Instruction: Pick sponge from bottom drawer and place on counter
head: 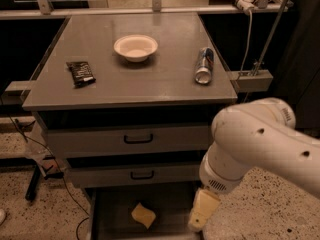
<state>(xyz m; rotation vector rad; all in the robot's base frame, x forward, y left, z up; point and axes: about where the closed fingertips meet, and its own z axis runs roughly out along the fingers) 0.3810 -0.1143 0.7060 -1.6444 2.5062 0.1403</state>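
Sponge (pixel 143 215) is lying in the open bottom drawer (pixel 112 206), with the pincer (pixel 202 213) hanging near its right.
I cannot tell whether the pincer is open or closed. It should probably be shifting left and centring over the soft pad before lowering.

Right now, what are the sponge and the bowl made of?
Sponge: probably soft foam, matte pale yellow with no shine. Bowl: smooth and off-white, maybe paper, foam or plastic; the look leaves it open. The gripper hangs beside the open bottom drawer, right of the sponge.
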